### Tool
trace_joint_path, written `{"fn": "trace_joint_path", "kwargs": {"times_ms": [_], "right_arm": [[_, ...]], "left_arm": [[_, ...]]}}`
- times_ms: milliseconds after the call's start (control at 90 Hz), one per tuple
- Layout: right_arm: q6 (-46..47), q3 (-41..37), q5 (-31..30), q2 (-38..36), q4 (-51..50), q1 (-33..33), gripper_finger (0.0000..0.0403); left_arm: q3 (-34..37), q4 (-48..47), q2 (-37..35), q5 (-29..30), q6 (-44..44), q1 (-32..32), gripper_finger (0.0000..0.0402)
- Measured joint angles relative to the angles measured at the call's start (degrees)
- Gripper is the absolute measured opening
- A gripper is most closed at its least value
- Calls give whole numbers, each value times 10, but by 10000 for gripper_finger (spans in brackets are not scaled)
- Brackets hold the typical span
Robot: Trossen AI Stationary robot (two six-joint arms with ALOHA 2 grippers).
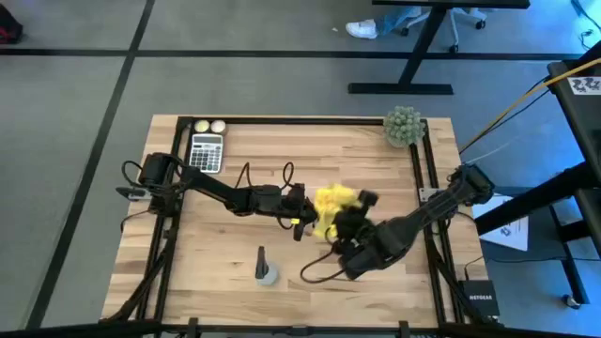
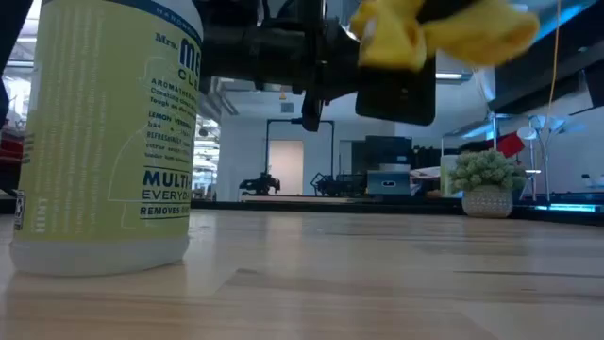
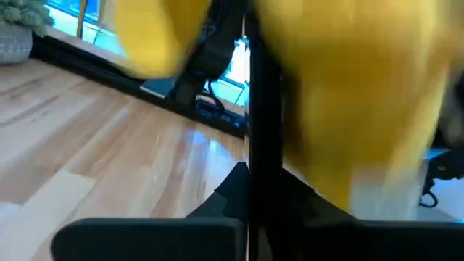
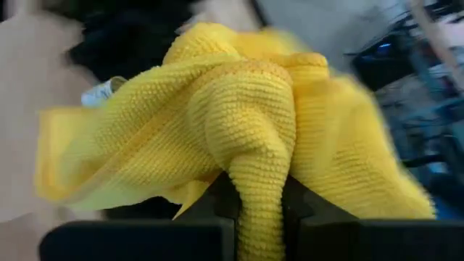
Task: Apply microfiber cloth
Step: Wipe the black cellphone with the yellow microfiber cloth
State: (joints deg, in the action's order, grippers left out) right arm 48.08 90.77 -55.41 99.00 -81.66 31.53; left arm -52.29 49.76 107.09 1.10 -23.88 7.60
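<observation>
The bright yellow microfiber cloth (image 1: 331, 205) hangs bunched above the wooden desk (image 1: 376, 169), well clear of the pale yellow cleaner bottle (image 2: 106, 132). The right pincer (image 4: 257, 192) clamps a fold of it. The left pincer (image 1: 299, 218) is at the cloth; its grip cannot be told.

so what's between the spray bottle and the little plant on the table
In the high view, the left pincer and right pincer, both at the yellow microfiber cloth, lie between the spray bottle and plant.
</observation>
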Motion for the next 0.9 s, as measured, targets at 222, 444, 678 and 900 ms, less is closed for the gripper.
{"fn": "trace_joint_path", "kwargs": {"times_ms": [222,444,678,900], "right_arm": [[57,38,-2,-15,-85,10,17],[75,45,90,-48,-84,78,17],[139,30,201,-63,-47,166,17],[64,-103,135,-62,235,168,17]], "left_arm": [[1,-3,1,-17,5,5,6],[1,-6,1,-9,2,3,6],[1,-6,1,3,-4,2,6],[1,16,1,8,-18,2,6]]}}
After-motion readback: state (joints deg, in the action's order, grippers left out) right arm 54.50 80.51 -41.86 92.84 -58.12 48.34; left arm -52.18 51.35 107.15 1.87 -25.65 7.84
